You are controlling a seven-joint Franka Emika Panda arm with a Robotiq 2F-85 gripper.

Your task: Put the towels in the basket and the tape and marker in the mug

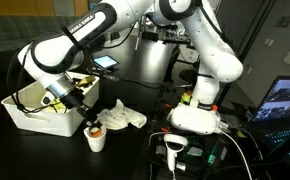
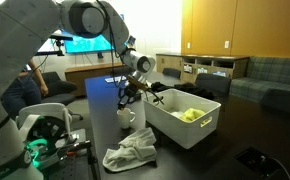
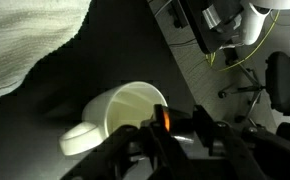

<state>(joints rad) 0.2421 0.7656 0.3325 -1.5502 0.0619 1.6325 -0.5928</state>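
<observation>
A white mug [image 1: 96, 141] stands on the dark table; it shows in both exterior views [image 2: 126, 118] and in the wrist view [image 3: 125, 112]. My gripper [image 1: 89, 122] hangs right above the mug's mouth [image 2: 128, 99]. In the wrist view the fingers [image 3: 180, 125] are opening around the orange tape [image 3: 165, 118], over the mug's rim. A white towel [image 1: 122, 115] lies crumpled on the table next to the mug [image 2: 133, 151] [image 3: 25, 40]. The white basket [image 1: 30, 112] [image 2: 190, 135] holds a yellow towel [image 2: 191, 114].
The robot's base [image 1: 195, 118] stands close by the mug. Monitors [image 1: 285, 98] and cables sit at the table's side. A big screen [image 2: 85, 44], a person [image 2: 23, 88] and sofas [image 2: 265, 75] are in the background. The table edge and a chair show in the wrist view [image 3: 285, 80].
</observation>
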